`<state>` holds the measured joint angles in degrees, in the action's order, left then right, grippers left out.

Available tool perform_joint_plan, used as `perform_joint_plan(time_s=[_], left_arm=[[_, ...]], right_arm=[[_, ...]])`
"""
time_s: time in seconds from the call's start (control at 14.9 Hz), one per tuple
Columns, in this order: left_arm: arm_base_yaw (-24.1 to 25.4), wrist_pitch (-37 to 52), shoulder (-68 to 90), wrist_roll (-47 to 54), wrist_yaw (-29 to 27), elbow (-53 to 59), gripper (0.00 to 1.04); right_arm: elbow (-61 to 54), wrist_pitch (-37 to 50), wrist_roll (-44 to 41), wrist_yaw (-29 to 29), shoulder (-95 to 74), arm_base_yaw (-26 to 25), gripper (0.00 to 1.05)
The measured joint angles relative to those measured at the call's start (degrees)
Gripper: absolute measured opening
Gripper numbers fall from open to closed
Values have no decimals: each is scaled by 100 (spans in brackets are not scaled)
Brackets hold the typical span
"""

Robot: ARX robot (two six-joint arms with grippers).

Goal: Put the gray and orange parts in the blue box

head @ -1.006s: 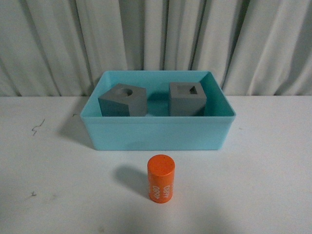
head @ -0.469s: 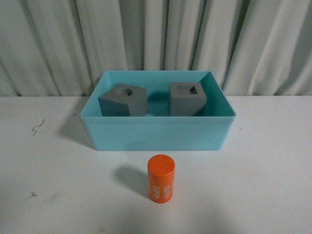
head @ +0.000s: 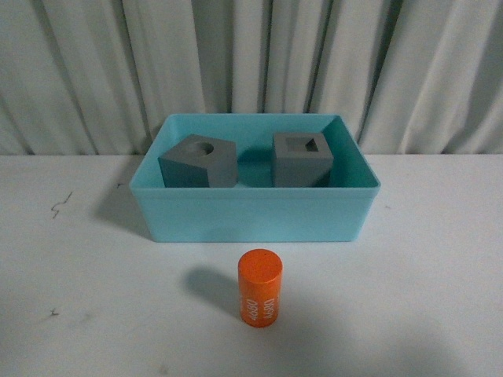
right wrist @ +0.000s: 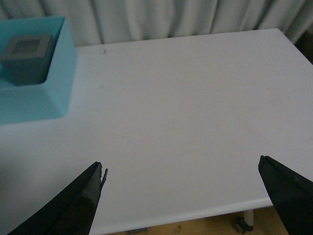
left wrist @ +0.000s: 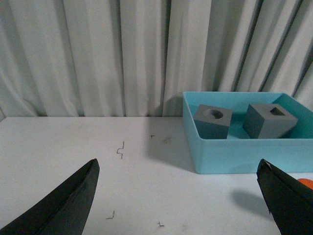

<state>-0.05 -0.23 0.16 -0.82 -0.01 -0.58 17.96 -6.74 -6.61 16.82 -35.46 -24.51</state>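
Left gripper point(left wrist: 177, 164) and right gripper point(right wrist: 181, 164): jaws spread wide, empty. Orange cylinder point(head: 260, 288) stands upright on the desk point(head: 409, 298) just in front of the blue box point(head: 251, 216); round-recess cube point(head: 198, 162) and rectangular-recess cube point(head: 302, 159) sit inside it. I judge an off-centre pinch could topple the cylinder.

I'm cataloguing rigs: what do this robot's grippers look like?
Only fingertips show, in the wrist views. The left gripper and right gripper each have two plain black, wedge-shaped fingers tapering to points. No cables or markings visible.
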Motion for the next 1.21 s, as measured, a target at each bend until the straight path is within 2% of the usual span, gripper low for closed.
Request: perform_joint_plan(time_s=[0.07,0.2,0.27,0.34,0.47,0.6,0.74,1.01,1.21], left_arm=[[0,4,0,0,0,0,98],[0,2,0,2,4,0,98],[0,4,0,2,2,0,98],[0,2,0,2,0,0,98],[0,2,0,0,2,0,98],[0,0,0,0,2,0,98],[0,2,0,2,2,0,98],[0,2,0,0,2,0,98],[0,2,0,0,0,0,98]], right_arm=[[479,-68,-798,785,-848,-337,98],[874,-776,-2455,1749,-2068,98,98],[931,-938,-3141,1923,-2518,468,98],[931,-695,-3762,1919,-2850,911,98],[922,262,-4533,1646,-3707,1941,98],[1012,1043,-4454,1547,-4623,2651,98],[1379,1847,-3980,1427,-5377,3220,98],[2155,2741,-2439,1370,-6378,3895,98],[2310,3027,-1797,1298,-6854,4295,98]])
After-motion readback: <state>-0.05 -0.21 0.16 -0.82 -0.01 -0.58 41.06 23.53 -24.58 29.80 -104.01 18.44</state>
